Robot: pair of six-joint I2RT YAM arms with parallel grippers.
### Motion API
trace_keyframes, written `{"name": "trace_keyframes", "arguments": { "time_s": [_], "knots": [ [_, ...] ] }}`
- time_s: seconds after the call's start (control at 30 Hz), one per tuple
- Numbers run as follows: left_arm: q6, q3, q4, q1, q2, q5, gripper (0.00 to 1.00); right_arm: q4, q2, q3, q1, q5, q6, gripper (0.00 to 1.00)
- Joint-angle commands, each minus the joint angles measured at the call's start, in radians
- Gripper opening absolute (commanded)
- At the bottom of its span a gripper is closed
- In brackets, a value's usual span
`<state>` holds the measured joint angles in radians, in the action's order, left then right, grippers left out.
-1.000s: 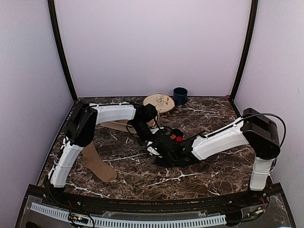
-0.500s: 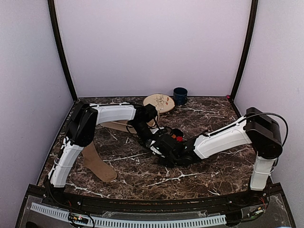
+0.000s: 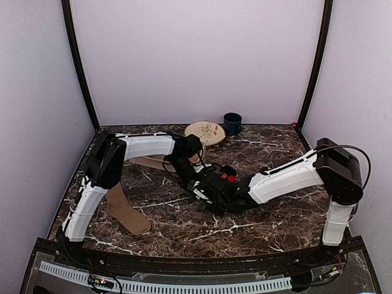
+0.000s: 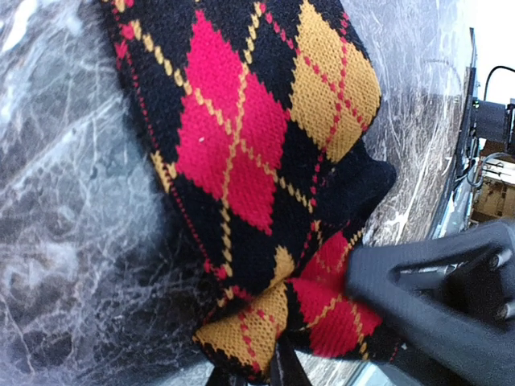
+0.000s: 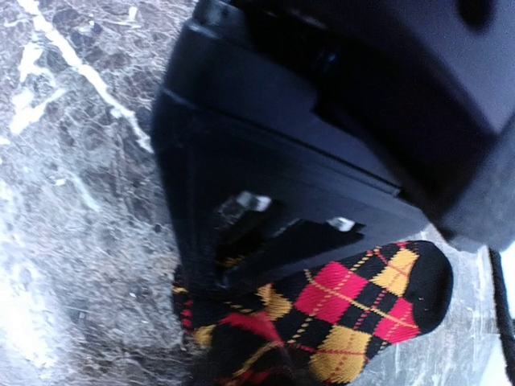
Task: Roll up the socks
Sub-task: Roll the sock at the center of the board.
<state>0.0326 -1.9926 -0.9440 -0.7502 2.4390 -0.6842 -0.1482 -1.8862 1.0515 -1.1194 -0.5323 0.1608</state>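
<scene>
The left gripper (image 4: 278, 371) pinches the black knit sock with red-and-orange diamonds (image 4: 241, 161) at frame bottom; the sock's length runs upward. The right gripper (image 3: 212, 188) crowds in from lower right, and I cannot tell whether its jaws are closed.

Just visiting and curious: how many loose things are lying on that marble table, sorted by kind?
Socks: 2 (tan sock, argyle sock)
Cups: 1 (dark blue cup)
Discs: 1 (round tan disc)
Trays: 1 (tan tray)
Total: 5
</scene>
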Motion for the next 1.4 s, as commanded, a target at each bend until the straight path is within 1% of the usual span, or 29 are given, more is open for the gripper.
{"name": "trace_keyframes", "arguments": {
  "time_s": [0.0, 0.13, 0.3, 0.4, 0.47, 0.5, 0.57, 0.73, 1.07, 1.1, 1.37],
  "knots": [
    [-0.005, 0.023, -0.068, -0.012, 0.023, 0.029, 0.11, -0.168, -0.065, -0.002, 0.030, 0.029, -0.035, 0.10],
    [0.003, 0.024, -0.064, -0.011, 0.022, 0.022, 0.11, -0.188, -0.057, -0.003, 0.033, 0.036, -0.050, 0.08],
    [0.052, 0.036, -0.035, 0.005, 0.009, 0.001, 0.15, -0.203, -0.036, -0.006, 0.036, 0.078, -0.087, 0.03],
    [0.073, 0.038, -0.019, 0.011, -0.002, -0.024, 0.15, -0.208, -0.027, -0.020, 0.037, 0.097, -0.108, 0.03],
    [0.087, 0.035, -0.015, 0.011, -0.002, -0.020, 0.15, -0.204, -0.015, -0.034, 0.036, 0.108, -0.117, 0.00],
    [0.097, 0.035, -0.013, 0.013, -0.002, -0.015, 0.15, -0.205, -0.011, -0.039, 0.038, 0.118, -0.122, 0.00],
    [0.126, 0.035, -0.005, 0.018, -0.006, 0.011, 0.21, -0.207, -0.009, -0.045, 0.038, 0.140, -0.139, 0.00],
    [0.214, 0.072, 0.069, 0.045, -0.040, 0.024, 0.29, -0.190, -0.001, -0.069, 0.038, 0.211, -0.208, 0.00],
    [0.301, 0.081, 0.122, 0.058, -0.053, 0.016, 0.30, -0.121, 0.034, -0.124, 0.046, 0.269, -0.313, 0.00],
    [0.308, 0.080, 0.124, 0.059, -0.054, 0.017, 0.32, -0.118, 0.037, -0.127, 0.049, 0.279, -0.321, 0.00],
    [0.362, 0.115, 0.174, 0.075, -0.075, 0.004, 0.33, -0.058, 0.081, -0.171, 0.104, 0.402, -0.399, 0.00]
  ]
}}
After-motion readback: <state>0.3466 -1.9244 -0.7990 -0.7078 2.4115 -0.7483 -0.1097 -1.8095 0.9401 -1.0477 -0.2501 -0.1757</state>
